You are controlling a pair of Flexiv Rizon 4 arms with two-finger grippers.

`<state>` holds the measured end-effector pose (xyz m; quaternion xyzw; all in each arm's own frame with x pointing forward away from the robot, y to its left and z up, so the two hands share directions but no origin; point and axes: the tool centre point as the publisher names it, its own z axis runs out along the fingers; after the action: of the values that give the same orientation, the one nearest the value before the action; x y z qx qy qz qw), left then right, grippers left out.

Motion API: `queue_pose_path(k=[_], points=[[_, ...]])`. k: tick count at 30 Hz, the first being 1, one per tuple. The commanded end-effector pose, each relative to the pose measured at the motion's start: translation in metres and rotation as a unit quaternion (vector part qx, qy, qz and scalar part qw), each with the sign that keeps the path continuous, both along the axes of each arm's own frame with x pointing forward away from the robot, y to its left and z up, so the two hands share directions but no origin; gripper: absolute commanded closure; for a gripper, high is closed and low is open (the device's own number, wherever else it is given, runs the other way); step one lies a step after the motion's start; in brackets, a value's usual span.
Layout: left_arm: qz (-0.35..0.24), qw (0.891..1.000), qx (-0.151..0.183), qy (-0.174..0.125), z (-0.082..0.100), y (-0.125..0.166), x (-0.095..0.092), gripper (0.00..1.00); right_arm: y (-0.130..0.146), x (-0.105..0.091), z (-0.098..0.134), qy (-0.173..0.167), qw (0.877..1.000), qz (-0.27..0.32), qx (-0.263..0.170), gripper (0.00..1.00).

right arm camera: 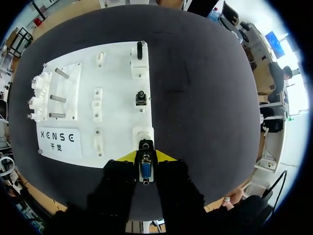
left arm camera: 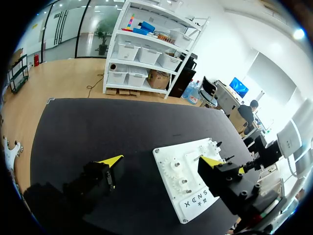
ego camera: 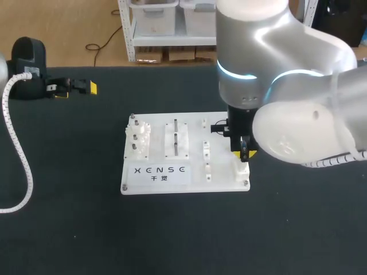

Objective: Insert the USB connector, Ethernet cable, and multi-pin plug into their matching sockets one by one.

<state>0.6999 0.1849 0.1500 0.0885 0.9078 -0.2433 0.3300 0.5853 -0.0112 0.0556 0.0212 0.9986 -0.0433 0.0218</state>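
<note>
Plugs: one multi-pin plug (right arm camera: 145, 172) clamped in right tool (right arm camera: 145, 157), over one white board (right arm camera: 120, 122); left tool (left arm camera: 161, 160) wide.

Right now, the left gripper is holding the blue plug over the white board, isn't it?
Not quite. It is the right gripper, not the left, that holds the blue plug over the white board. The right wrist view shows it.

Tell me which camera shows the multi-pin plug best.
Right wrist view: the multi-pin plug sits face-on, gripped in the right tool. In the head view it shows only small; the left wrist view doesn't resolve it.
</note>
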Motion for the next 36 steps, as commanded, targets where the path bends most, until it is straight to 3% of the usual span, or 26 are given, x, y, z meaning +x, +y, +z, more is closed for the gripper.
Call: queue_pose_path(k=[1,23,36], points=[[0.000,1.000,0.000,0.000,0.000,0.000,0.000,0.00,0.003,-0.002,-0.007,-0.001,1.000,-0.001,-0.005,1.00],[0.000,1.000,0.000,0.000,0.000,0.000,0.000,0.00,0.003,0.000,-0.002,-0.020,1.000,0.002,-0.010,1.00],[0.000,1.000,0.000,0.000,0.000,0.000,0.000,0.00,-0.002,-0.002,-0.012,-0.008,1.000,-0.003,-0.020,1.00]])
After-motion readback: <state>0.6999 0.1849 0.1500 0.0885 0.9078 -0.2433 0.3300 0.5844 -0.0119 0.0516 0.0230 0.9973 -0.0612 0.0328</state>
